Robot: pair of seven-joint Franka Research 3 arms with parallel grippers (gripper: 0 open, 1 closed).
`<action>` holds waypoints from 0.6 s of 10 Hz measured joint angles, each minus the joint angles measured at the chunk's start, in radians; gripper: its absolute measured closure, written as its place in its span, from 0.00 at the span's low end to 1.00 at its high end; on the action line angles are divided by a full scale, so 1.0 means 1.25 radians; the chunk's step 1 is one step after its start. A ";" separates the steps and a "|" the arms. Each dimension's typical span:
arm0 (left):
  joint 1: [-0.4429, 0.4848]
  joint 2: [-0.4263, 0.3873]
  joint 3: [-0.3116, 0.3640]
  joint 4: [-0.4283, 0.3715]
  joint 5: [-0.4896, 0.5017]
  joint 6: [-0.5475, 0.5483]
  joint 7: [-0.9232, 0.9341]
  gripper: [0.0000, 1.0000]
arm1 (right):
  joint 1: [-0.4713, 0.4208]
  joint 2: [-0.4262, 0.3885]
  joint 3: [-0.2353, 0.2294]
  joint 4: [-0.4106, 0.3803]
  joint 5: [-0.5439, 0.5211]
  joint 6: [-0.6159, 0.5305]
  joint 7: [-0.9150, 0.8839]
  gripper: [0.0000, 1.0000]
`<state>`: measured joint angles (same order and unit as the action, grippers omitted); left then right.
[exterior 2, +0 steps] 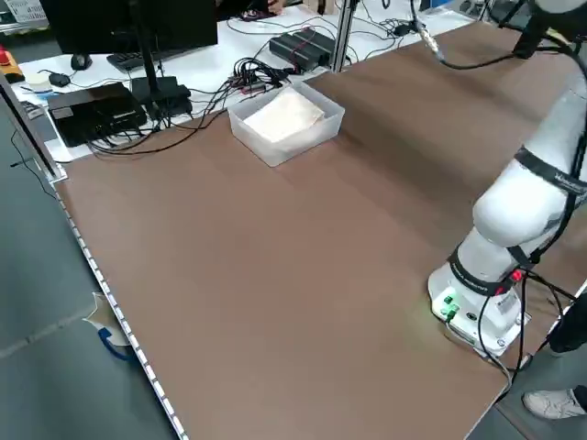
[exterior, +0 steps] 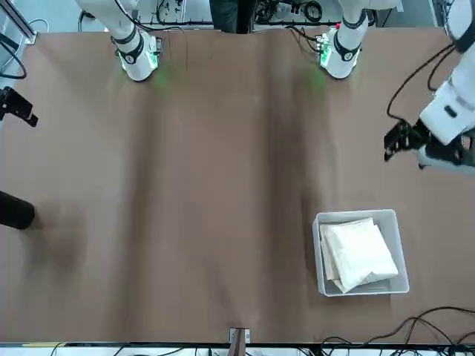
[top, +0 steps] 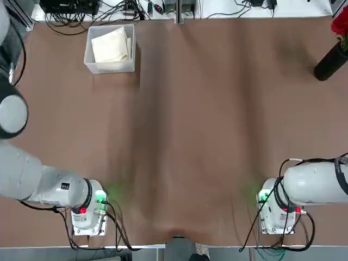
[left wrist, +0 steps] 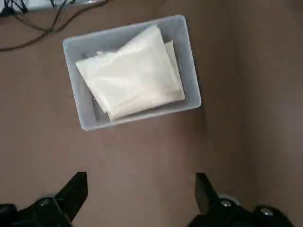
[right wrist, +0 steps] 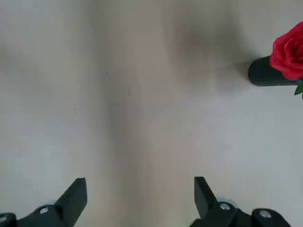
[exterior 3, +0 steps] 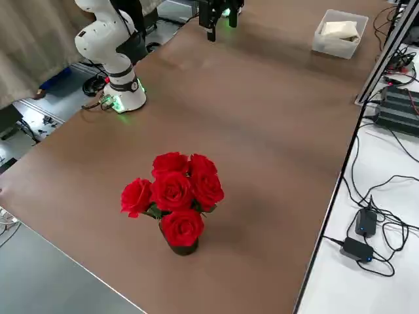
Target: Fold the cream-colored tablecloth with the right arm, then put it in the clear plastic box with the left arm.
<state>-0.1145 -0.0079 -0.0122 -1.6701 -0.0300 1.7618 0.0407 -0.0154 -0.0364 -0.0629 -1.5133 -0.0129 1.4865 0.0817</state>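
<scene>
One clear plastic box (top: 88, 53) stands on the brown table (top: 190, 136), just inside its far edge, toward the far left corner; in it lies one cream-colored tablecloth (top: 110, 45), folded into a single uneven packet, its lower layers showing past the top one, all of it within the four walls; one left gripper (left wrist: 142, 201) hangs above the table's left side, its two fingers spread wide with nothing between them; one right gripper (right wrist: 142, 203) is above the table's right side, its two fingers also wide apart and holding nothing; one black vase (exterior 3: 184, 248) is near the table's right edge, toward the far right corner, with six red roses (exterior 3: 173, 190) counted in it; two arm bases stand along the near edge, well apart.
</scene>
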 joint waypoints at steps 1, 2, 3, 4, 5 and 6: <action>0.003 -0.042 -0.005 -0.057 -0.001 0.002 -0.024 0.00 | 0.001 0.000 0.001 0.001 0.001 0.004 -0.008 0.00; 0.012 -0.074 -0.018 -0.102 -0.002 0.003 -0.042 0.00 | 0.002 0.000 0.002 0.001 0.001 0.012 -0.032 0.00; 0.018 -0.093 -0.030 -0.125 -0.002 0.000 -0.056 0.00 | 0.005 0.000 0.003 0.002 0.001 0.017 -0.076 0.00; 0.018 -0.098 -0.035 -0.129 -0.002 -0.001 -0.060 0.00 | 0.006 0.000 0.003 0.002 0.001 0.018 -0.111 0.00; 0.018 -0.097 -0.036 -0.126 -0.002 0.000 -0.058 0.00 | 0.007 0.000 0.003 0.002 0.001 0.018 -0.124 0.00; 0.019 -0.094 -0.036 -0.116 -0.002 0.000 -0.057 0.00 | 0.009 0.000 0.003 0.002 0.001 0.018 -0.128 0.00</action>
<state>-0.0911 -0.1253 -0.0574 -1.8154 -0.0322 1.7620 -0.0303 -0.0043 -0.0364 -0.0594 -1.5110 -0.0118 1.5094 -0.0782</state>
